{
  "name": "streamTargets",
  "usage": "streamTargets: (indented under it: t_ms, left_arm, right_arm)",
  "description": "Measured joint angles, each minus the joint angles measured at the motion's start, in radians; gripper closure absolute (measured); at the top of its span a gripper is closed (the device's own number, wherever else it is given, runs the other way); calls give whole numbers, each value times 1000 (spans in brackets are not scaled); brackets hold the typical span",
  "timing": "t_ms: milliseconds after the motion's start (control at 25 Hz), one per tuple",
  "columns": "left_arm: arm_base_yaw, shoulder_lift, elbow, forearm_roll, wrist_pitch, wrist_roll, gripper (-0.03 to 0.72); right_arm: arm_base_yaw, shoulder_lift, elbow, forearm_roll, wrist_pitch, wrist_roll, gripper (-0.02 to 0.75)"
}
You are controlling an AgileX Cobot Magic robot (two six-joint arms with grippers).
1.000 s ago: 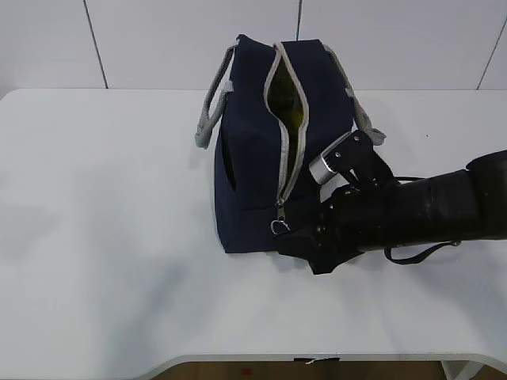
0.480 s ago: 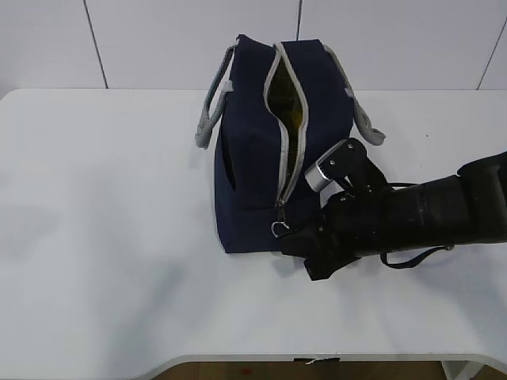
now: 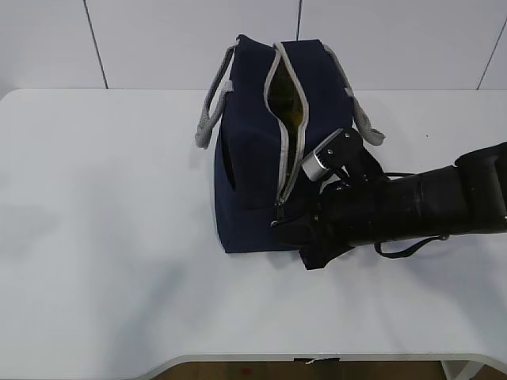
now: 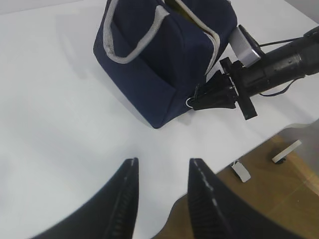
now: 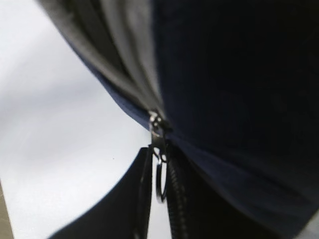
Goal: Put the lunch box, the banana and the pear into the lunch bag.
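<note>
Right wrist view fills with navy fabric: the lunch bag point(image 5: 234, 99) crowds the upper right of the frame, and the ring pull point(image 5: 159, 179) of its zipper hangs at lower centre, sandwiched between the two dark fingers of my right gripper point(image 5: 160, 196). I read that as pinched on the ring.

In the exterior view the bag point(image 3: 253, 158) stands at centre on the white table point(image 3: 103, 222), its top seam gaping, with something yellow point(image 3: 289, 117) showing inside; whether banana or pear I cannot tell. The right gripper point(image 3: 287, 230) sits at the bag's lower front corner.

The left gripper point(image 4: 160, 172) hangs at the bottom of its own view, fingers apart and empty, well clear of the bag.

I judge the bag soft and light: the cloth will pucker and drag when the slider is tugged, and the thin metal ring looks slippery. I would brace the bag near a grey handle point(image 3: 212, 107).
</note>
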Motion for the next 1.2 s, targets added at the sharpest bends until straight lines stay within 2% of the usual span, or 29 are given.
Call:
streamTargets:
  t_ms: [1120,1200]
  left_arm:
    - [0,0,0,0,0,0,433]
    - [0,0,0,0,0,0,433]
  right_arm:
    - [0,36,0,-2,0,0,643]
    - [0,36,0,-2,0,0,666]
